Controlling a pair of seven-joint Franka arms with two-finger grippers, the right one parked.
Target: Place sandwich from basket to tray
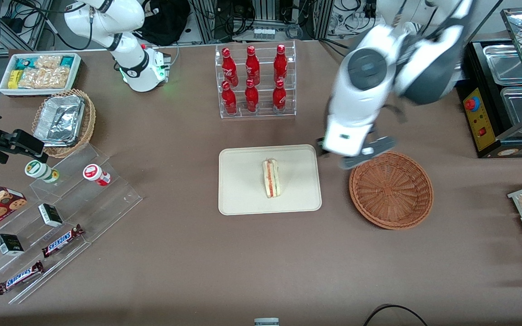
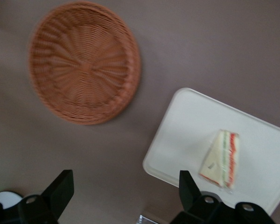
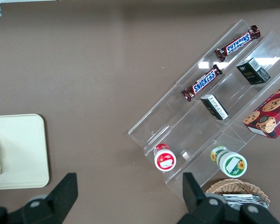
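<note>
1. The sandwich (image 1: 272,178) lies on its side near the middle of the cream tray (image 1: 238,199), its red and green filling showing along one long edge.
2. The reddish-brown wicker basket (image 1: 391,189) sits on the brown table (image 1: 188,253) just beside the tray, toward the working arm's end, with nothing in it.
3. The left arm's gripper (image 1: 333,156) hangs in the air over the strip of table between tray and basket, a little farther from the front camera than both, touching neither.
4. In the left wrist view, the two black fingers (image 2: 60,189) of the gripper (image 2: 126,191) stand wide apart with only bare table between them; the claw is open and holds nothing.
5. The same view looks down on the basket (image 2: 84,63) and on the tray (image 2: 186,126) with the sandwich (image 2: 220,158) resting flat on it.
6. A clear rack of red bottles (image 1: 254,79) stands farther from the front camera than the tray.
7. Toward the parked arm's end, clear tiered shelves (image 1: 75,213) carry Snickers bars (image 1: 61,240) and small jars (image 1: 96,174).
</note>
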